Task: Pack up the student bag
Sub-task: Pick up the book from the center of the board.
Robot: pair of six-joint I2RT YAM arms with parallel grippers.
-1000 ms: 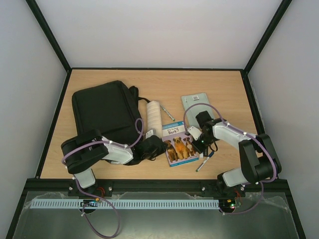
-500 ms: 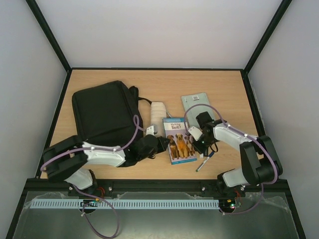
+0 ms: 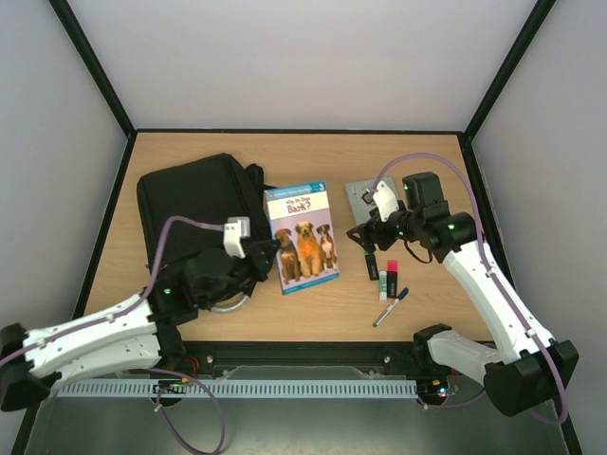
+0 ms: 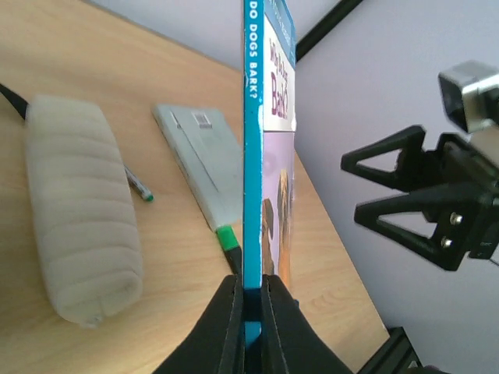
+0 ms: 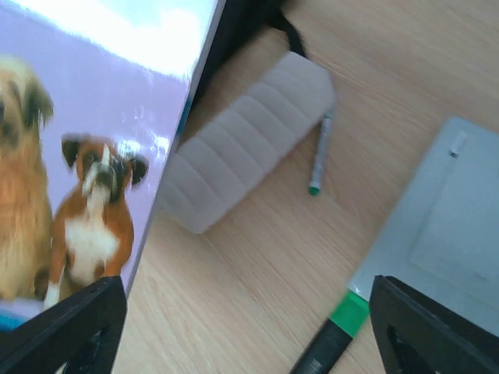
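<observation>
The student bag is a large black soft pack lying at the table's left. My left gripper is shut on the spine edge of a blue-spined dog picture book, which it holds upright above the table. In the top view the book hangs just right of the bag, with the left gripper at its left edge. My right gripper is open and empty, right of the book and apart from it. In the right wrist view its fingers frame wood and a green-capped marker, and the book cover fills the left.
A white quilted pencil case lies behind the book, a thin green-tipped pen beside it. A grey flat notebook sits at the back right. A green-capped black marker, a pink highlighter and a blue pen lie near the right arm.
The left arm has lifted the book off the table and stood it up near the bag. The right gripper opened, rose and moved slightly toward the back of the table.
</observation>
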